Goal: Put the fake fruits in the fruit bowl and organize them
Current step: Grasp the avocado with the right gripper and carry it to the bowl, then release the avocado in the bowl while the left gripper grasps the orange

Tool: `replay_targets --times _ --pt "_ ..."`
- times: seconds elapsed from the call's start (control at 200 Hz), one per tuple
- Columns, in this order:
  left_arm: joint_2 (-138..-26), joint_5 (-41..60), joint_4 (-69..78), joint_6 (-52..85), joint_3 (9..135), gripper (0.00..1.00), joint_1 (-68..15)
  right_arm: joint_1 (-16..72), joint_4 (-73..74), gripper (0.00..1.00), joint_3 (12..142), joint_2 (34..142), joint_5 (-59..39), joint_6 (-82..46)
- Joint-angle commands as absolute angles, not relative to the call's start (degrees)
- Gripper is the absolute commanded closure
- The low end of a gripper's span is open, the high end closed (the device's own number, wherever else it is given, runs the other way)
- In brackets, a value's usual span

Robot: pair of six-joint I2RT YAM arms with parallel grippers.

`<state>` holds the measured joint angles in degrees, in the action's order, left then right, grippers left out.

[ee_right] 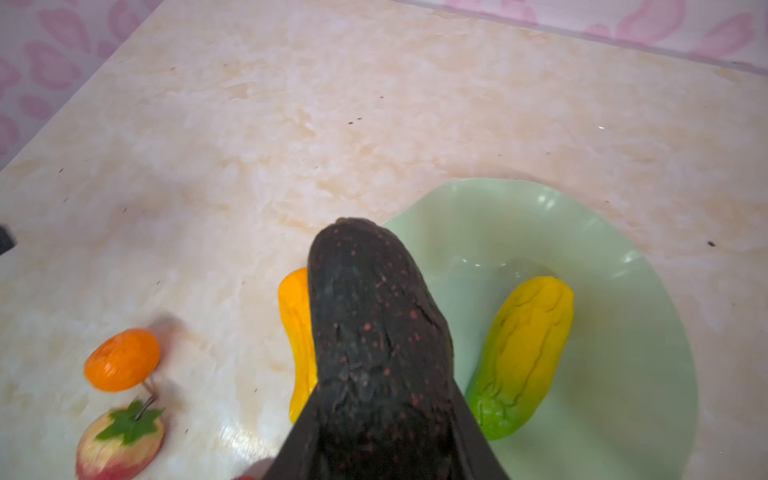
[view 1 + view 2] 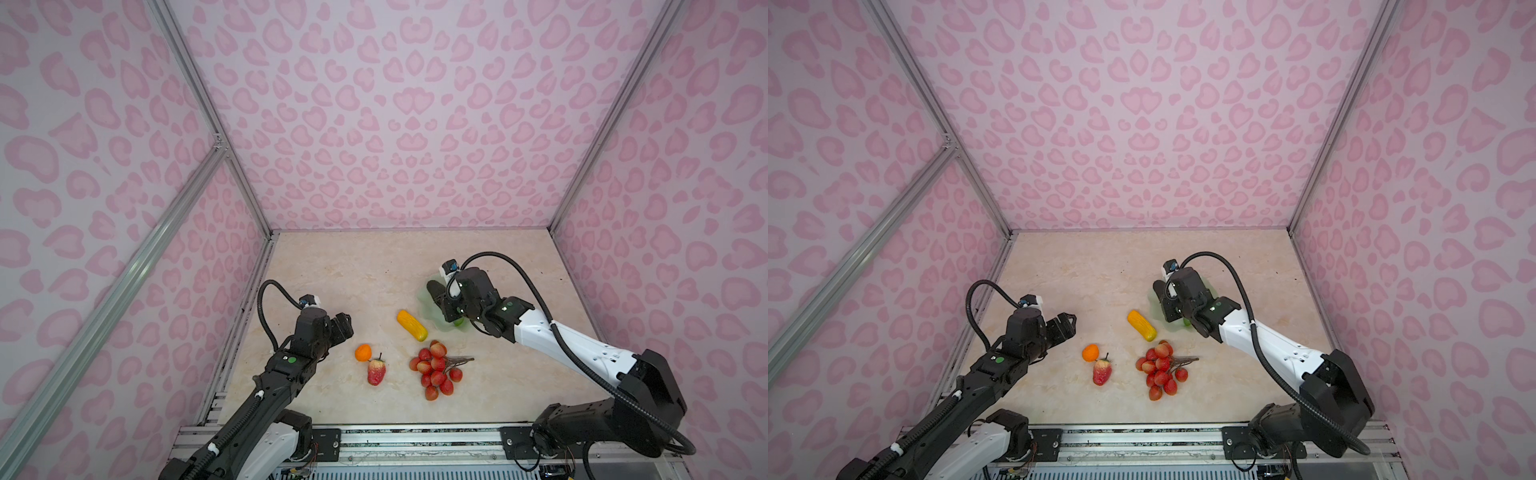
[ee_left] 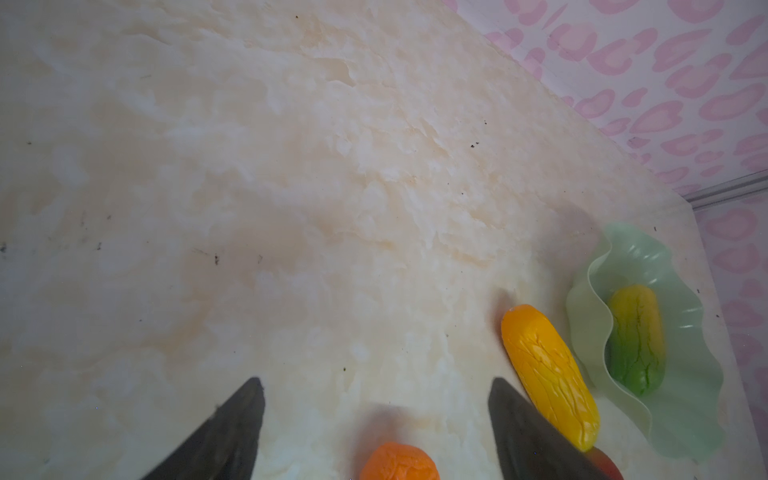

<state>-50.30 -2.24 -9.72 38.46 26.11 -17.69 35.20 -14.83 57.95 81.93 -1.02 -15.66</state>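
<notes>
My right gripper (image 1: 382,415) is shut on the dark bumpy avocado (image 1: 374,316), which hangs over the left part of the mint-green fruit bowl (image 1: 623,332). A green-yellow oblong fruit (image 1: 523,353) lies inside the bowl. Beside the bowl on the table lies the orange-yellow oblong (image 2: 412,325). The small orange (image 2: 363,352), the strawberry (image 2: 376,372) and the bunch of red berries (image 2: 434,370) rest nearer the front. My left gripper (image 3: 376,380) is open and hovers just above and behind the small orange (image 3: 399,463), holding nothing.
The marble-look table (image 2: 353,270) is walled in by pink patterned panels on three sides. An aluminium rail (image 2: 415,440) with both arm bases runs along the front edge. The right arm (image 2: 561,336) covers most of the bowl in both top views.
</notes>
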Motion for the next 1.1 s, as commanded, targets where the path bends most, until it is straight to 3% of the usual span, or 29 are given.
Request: replay_targets --times 0.0,0.245,0.725,0.83,1.095 --pt "-50.2 2.1 -8.3 38.9 25.5 0.15 -17.6 32.0 -12.6 0.79 59.9 85.8 0.5 -21.2" --pt "-52.2 6.3 -7.2 39.7 24.2 0.17 -18.1 30.2 -11.4 0.79 64.6 96.7 -1.7 -22.9" --pt "-59.8 7.0 -4.5 39.7 24.4 0.20 -23.4 32.2 -6.8 0.72 59.3 102.1 -1.0 -28.7" --pt "-62.1 6.8 -3.6 39.9 24.6 0.22 -25.0 32.3 -7.1 0.63 59.6 102.3 -0.6 -29.0" --pt "-65.0 6.3 -3.0 40.6 24.4 0.25 -27.6 32.3 -6.6 0.28 59.3 96.4 1.9 -28.3"
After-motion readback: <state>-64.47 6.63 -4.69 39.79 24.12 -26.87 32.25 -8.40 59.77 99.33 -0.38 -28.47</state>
